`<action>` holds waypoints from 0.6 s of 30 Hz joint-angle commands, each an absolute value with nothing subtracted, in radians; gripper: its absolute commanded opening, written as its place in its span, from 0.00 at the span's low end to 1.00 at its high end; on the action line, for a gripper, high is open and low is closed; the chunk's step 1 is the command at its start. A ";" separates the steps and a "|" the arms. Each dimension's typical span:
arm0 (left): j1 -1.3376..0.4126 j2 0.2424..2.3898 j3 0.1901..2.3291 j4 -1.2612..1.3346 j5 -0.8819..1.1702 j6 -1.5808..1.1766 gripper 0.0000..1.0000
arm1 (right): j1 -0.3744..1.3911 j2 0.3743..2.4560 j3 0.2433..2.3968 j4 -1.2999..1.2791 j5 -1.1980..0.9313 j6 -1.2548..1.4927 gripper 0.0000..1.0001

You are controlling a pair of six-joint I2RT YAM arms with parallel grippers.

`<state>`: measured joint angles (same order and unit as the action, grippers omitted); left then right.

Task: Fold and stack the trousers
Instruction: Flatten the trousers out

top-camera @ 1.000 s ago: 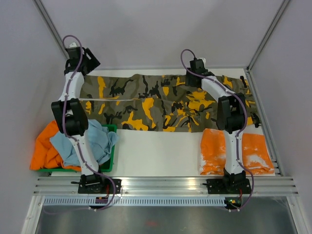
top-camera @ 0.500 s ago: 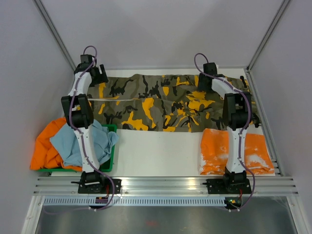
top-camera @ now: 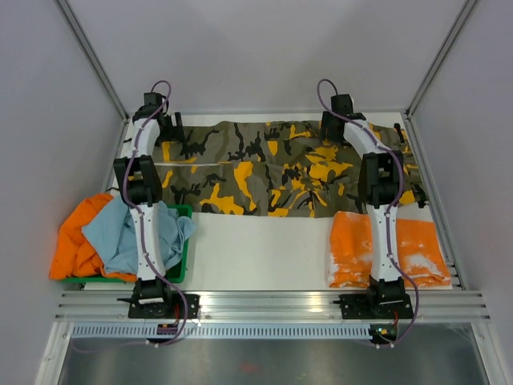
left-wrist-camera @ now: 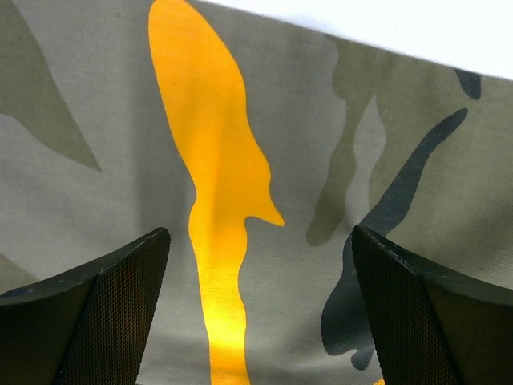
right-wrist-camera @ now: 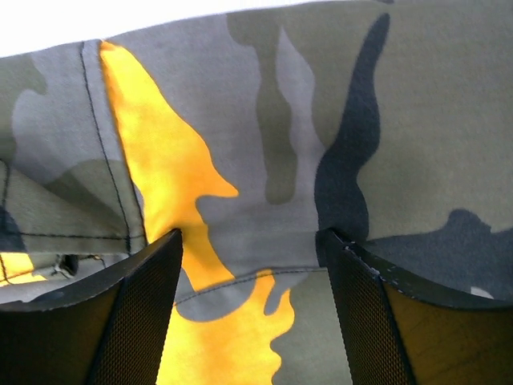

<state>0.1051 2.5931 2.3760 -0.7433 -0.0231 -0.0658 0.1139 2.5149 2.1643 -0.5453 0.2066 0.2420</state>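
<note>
The camouflage trousers (top-camera: pixel 264 168) lie spread flat across the far half of the table, long side running left to right. My left gripper (top-camera: pixel 164 128) is open over their far left end, close above the cloth (left-wrist-camera: pixel 264 160), with nothing between its fingers (left-wrist-camera: pixel 120 297). My right gripper (top-camera: pixel 337 122) is open over their far edge on the right side, just above a seam in the cloth (right-wrist-camera: pixel 264 200), fingers (right-wrist-camera: pixel 369 305) apart and empty.
A green bin (top-camera: pixel 183 241) at the near left holds a light blue garment (top-camera: pixel 128 233), with an orange one (top-camera: pixel 76 241) draped over its left side. A folded orange garment (top-camera: pixel 353 249) lies at the near right. Grey walls close in the back and sides.
Both arms have lowered onto the far edge of the trousers. The left gripper moved right, the right gripper shifted slightly. The trousers have not moved.
</note>
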 commanded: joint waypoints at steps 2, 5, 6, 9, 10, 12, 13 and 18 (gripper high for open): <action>0.113 2.661 2.479 -0.741 0.020 -0.109 1.00 | 0.115 2.600 2.246 -0.612 0.161 0.227 0.79; 0.114 2.689 2.488 -0.729 0.052 -0.136 1.00 | 0.115 2.620 2.281 -0.612 0.120 0.235 0.81; 0.114 2.694 2.490 -0.724 0.058 -0.150 1.00 | 0.115 2.635 2.308 -0.608 0.109 0.236 0.83; 0.115 2.698 2.490 -0.694 0.077 -0.184 1.00 | 0.115 2.667 2.364 -0.604 0.023 0.233 0.87; 0.115 2.697 2.490 -0.681 0.077 -0.192 1.00 | 0.115 2.690 2.412 -0.615 0.018 0.245 0.87; 0.117 2.704 2.494 -0.661 0.084 -0.202 1.00 | 0.115 2.695 2.419 -0.582 0.003 0.267 0.88; 0.120 2.710 2.522 -0.664 0.089 -0.210 1.00 | 0.114 2.692 2.416 -0.566 0.003 0.273 0.89; 0.146 2.707 2.517 -0.609 0.107 -0.264 1.00 | 0.115 2.706 2.414 -0.450 -0.044 0.334 0.94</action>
